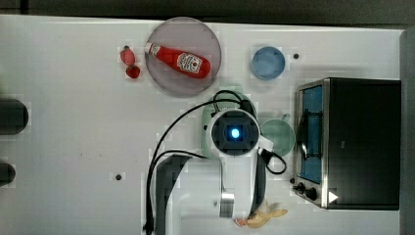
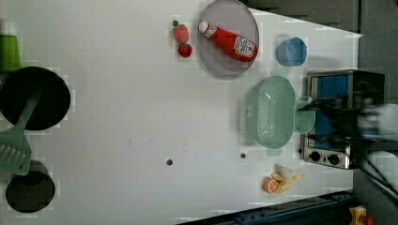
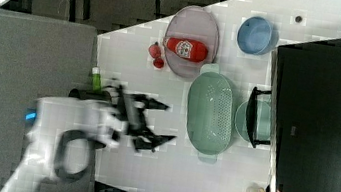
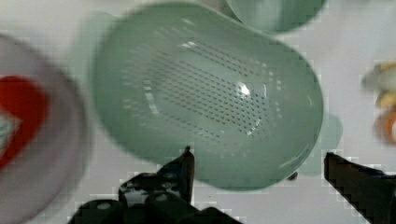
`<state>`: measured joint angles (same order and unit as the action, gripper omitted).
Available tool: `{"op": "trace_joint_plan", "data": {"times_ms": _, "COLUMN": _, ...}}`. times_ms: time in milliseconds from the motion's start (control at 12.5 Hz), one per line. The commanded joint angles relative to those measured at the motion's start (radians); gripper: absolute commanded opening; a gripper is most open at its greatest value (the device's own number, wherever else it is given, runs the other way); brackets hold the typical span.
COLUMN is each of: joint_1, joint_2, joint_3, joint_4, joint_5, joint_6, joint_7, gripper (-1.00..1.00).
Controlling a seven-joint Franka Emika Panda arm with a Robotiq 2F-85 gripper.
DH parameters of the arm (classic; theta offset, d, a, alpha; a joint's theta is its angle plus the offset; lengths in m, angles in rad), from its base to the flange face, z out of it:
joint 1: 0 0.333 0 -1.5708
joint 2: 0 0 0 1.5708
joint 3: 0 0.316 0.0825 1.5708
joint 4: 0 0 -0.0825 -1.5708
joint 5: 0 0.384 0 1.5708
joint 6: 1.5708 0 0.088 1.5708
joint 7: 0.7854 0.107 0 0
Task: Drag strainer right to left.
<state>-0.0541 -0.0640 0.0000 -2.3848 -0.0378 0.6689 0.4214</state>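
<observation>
My black two-finger gripper (image 3: 167,122) is spread wide and holds nothing, positioned above the table and apart from the pale sage-green oval perforated plastic strainer (image 3: 209,112). The strainer rests upright on the white table (image 3: 127,64), between the grey round plate (image 3: 193,32) and the round pale-green cup (image 2: 305,119), beside the black toaster oven (image 3: 326,123).
</observation>
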Motion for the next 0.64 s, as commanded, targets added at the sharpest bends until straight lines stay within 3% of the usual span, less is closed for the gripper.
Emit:
{"op": "trace_joint_plan", "data": {"times_ms": 80, "joint_1": 0.016, "joint_2": 0.074, "joint_3": -0.020, "joint_4": -0.013, "joint_5": 0.010, "joint_6": 0.101, "joint_7": 0.241, "gripper": 1.00}}
{"op": "trace_joint_plan", "data": {"times_ms": 640, "joint_1": 0.031, "joint_2": 0.390, "joint_3": -0.011, "joint_4": -0.020, "joint_5": 0.016, "joint_6": 0.400, "joint_7": 0.263, "gripper": 1.00}}
